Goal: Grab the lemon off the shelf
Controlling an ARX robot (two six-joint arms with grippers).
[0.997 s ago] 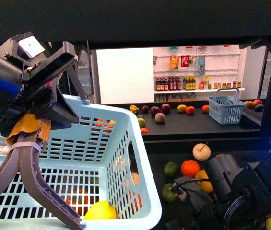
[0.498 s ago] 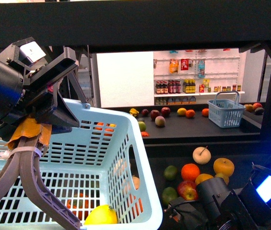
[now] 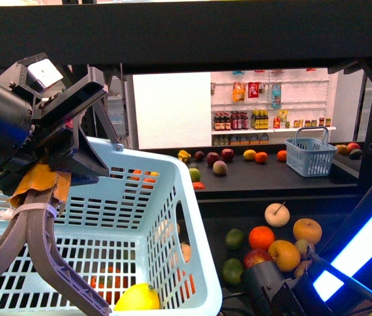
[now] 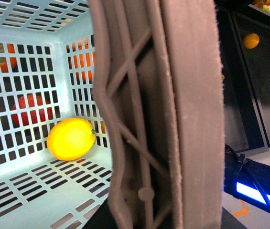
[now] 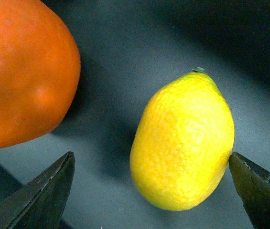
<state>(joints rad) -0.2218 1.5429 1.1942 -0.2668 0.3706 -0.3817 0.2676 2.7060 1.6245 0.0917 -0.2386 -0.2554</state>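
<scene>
**A:** Right pincer status?

**B:** Right gripper (image 5: pixel 150 157) is wide open and holds nothing. I see its two dark tips on either side of the lemon (image 5: pixel 182 143). One tip is right at the skin; I can't tell if it touches.

**A:** Where's the lemon exactly?

**B:** It's lying on the dark tray of the shelf (image 3: pixel 265 196), near right. It's just beside an orange fruit (image 5: pixel 25 71), with a gap between them. In my front view the right arm (image 3: pixel 344 263) hides it.

**A:** Left side?

**B:** Left gripper (image 3: pixel 37 263) hangs at the pale blue basket (image 3: pixel 126 197), near left. The fingers look splayed, but the tips run to the frame edge. I can't tell how far open it is or whether it grips the basket.

**A:** Anything in the basket?

**B:** A second lemon (image 4: pixel 71 139) on its floor, near a side wall.
</scene>
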